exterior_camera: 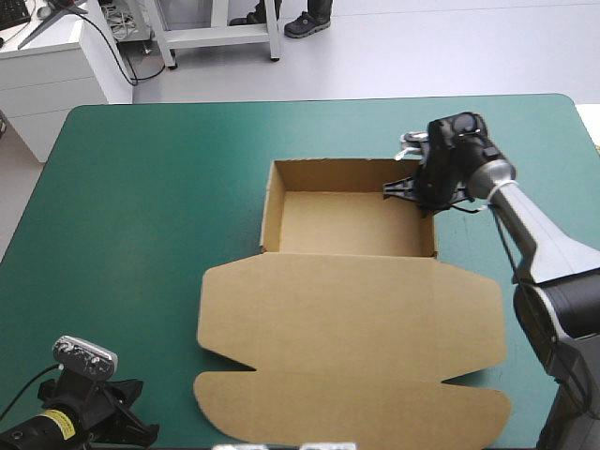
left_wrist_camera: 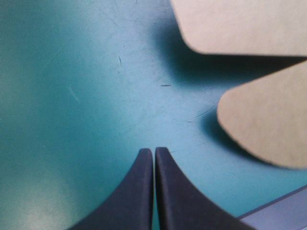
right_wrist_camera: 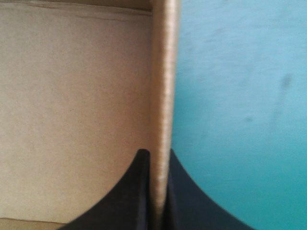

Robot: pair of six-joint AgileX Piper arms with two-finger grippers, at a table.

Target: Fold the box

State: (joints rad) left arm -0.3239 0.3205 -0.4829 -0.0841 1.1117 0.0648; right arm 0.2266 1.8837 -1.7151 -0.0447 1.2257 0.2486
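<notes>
The box [exterior_camera: 352,319] is set near the middle of the bench [exterior_camera: 141,187], on the teal-green cover. It is formed as an open tray with its walls raised, and the lid [exterior_camera: 352,366] is laid flat on the tray's near side.

The right wall [right_wrist_camera: 163,72] is pinched by the right claw [exterior_camera: 409,190] about midway along the wall's length. One black finger is placed inside the tray and the other outside, and the two are all but closed with only the board between them.

The left claw [left_wrist_camera: 154,149] is held low over the cover off the box's near left corner, its fingers pressed together with nothing in them. The lid's rounded flaps [left_wrist_camera: 268,124] are seen just ahead of it and to one side, not touched by it.

The pinched wall is judged to be the weak point. If it were pulled outward or upward, its tuck could be drawn out and a corner sprung open. The light tray could also be dragged across the cover, since nothing is pressing it down. If the board were twisted within the pinch, the wall could be creased.

A shadow under the flaps suggests they are lifted a little. A low sweep of the left claw toward the box could therefore catch an edge and shove the lid askew.
</notes>
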